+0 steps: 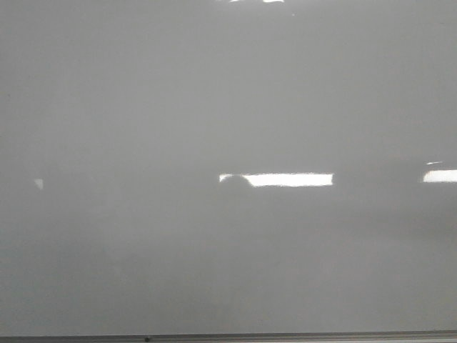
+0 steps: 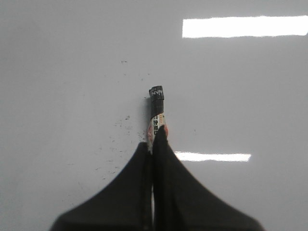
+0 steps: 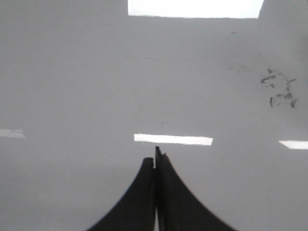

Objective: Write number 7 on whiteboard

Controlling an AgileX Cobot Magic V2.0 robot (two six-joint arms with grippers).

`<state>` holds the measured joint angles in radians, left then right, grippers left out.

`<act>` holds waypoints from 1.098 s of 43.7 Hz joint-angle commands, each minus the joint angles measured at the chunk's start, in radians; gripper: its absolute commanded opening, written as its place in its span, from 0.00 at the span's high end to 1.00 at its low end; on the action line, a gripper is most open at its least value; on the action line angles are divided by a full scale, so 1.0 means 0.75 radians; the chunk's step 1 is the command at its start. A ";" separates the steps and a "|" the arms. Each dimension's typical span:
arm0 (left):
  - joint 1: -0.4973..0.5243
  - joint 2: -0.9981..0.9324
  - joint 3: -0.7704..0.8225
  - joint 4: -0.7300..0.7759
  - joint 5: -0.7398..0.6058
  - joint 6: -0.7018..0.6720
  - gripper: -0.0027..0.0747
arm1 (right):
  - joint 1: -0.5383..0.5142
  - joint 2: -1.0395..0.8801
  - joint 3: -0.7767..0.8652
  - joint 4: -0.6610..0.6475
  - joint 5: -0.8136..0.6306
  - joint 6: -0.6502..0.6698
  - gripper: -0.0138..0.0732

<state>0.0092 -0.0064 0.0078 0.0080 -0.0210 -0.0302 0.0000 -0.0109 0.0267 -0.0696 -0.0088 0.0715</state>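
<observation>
Left gripper [image 2: 153,137] is clamping a marker [image 2: 156,108], its black end sitting mid-frame over the whiteboard [image 2: 57,72]. Right gripper [image 3: 155,161] is sitting closed, gripping nothing. Front view is showing no number 7.

Both wrists end in smooth matte black fingers [image 2: 166,192], flaring wide, tapering to tips.

Open, bare whiteboard [image 1: 143,107] ahead — only a thin metal edge strip [image 1: 285,336] along its lower border.
</observation>
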 commanded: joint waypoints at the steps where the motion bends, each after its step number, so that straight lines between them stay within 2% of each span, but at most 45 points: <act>1: 0.003 -0.018 0.016 -0.011 -0.105 -0.009 0.99 | -0.005 -0.023 -0.003 -0.017 -0.117 0.003 0.92; 30: 0.003 -0.018 0.016 -0.011 -0.107 -0.009 0.99 | -0.005 -0.023 -0.003 -0.017 -0.169 0.003 0.92; 37: 0.003 -0.018 0.006 -0.011 -0.184 -0.010 0.99 | -0.005 -0.023 -0.010 -0.017 -0.213 0.004 0.92; 42: 0.003 -0.018 -0.066 -0.011 -0.175 -0.012 0.99 | -0.004 -0.023 -0.074 -0.017 -0.149 0.004 0.92; 48: 0.003 -0.013 -0.252 -0.011 -0.066 -0.012 0.99 | -0.004 -0.019 -0.241 -0.017 0.040 0.004 0.92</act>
<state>0.0092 -0.0064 -0.0748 0.0080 -0.0300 -0.0302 0.0000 -0.0109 -0.0521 -0.0717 0.0307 0.0715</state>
